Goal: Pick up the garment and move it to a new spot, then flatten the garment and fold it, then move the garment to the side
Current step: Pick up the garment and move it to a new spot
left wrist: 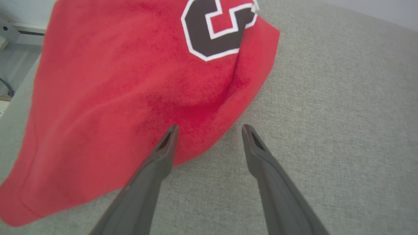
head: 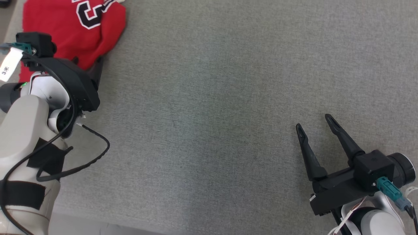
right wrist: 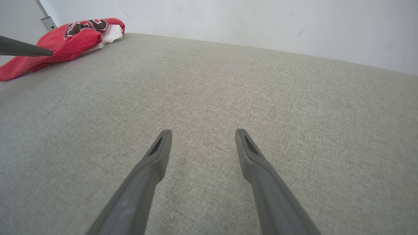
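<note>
Left wrist view: left gripper (left wrist: 210, 130) spread at red garment (left wrist: 114, 81) edge. Right wrist view: right gripper (right wrist: 202, 132) spread; white underlayer (right wrist: 110, 33) revealed.

A grey woven surface (right wrist: 294, 114) lies under the right end effector (right wrist: 200, 133) and runs on ahead of it. Beyond the far edge stands a white wall (right wrist: 228, 23), with a grey pole (right wrist: 49, 23) far up and left. Up and left of the left end effector (left wrist: 210, 129), past the surface's edge, are a white fitting (left wrist: 23, 32), pale floor (left wrist: 16, 65) and a dark cable (left wrist: 5, 86).
</note>
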Robot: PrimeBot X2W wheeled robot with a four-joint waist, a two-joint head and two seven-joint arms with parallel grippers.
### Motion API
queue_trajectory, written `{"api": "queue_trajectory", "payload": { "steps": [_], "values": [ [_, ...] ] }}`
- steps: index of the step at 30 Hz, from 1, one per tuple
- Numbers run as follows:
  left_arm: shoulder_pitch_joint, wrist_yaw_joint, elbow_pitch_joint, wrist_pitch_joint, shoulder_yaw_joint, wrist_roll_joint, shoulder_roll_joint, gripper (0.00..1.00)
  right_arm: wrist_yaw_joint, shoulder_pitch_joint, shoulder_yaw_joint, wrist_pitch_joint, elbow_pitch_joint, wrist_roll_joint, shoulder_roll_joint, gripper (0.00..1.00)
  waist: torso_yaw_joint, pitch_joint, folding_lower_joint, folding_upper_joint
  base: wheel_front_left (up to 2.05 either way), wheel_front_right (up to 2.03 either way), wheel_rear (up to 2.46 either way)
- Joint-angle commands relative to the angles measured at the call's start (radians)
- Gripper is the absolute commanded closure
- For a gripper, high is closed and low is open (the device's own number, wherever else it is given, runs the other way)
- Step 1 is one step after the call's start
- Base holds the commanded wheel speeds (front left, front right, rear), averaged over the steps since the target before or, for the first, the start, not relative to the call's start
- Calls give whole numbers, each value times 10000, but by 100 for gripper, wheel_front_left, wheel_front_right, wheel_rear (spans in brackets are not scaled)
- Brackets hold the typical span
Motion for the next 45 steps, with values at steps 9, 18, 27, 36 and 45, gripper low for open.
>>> {"api": "queue_trajectory", "payload": {
  "steps": [9,18,27,36,45],
  "values": [
    [-533,20,901,-289,-222,88,235,0,-19,163,268,71,-237,-181,-28,0,-522,198,-2,-2,0,0,0],
    [-825,333,1561,-561,-193,5,154,100,-19,275,332,119,-192,-67,-25,0,-752,-11,-2,-2,0,0,0],
    [-1099,348,1705,-1092,-191,-91,175,100,-19,195,644,-88,329,240,-25,0,-800,-815,-2,-2,0,0,0],
    [-1337,277,1311,-1536,-251,-136,172,100,-19,156,907,-380,977,702,-25,0,-992,-1901,-2,-2,0,0,0],
    [-1490,157,382,-1171,-399,-352,-91,100,-19,247,1175,-868,1729,1330,-25,0,-1590,-3037,-2,-2,0,0,0]
  ]
}}
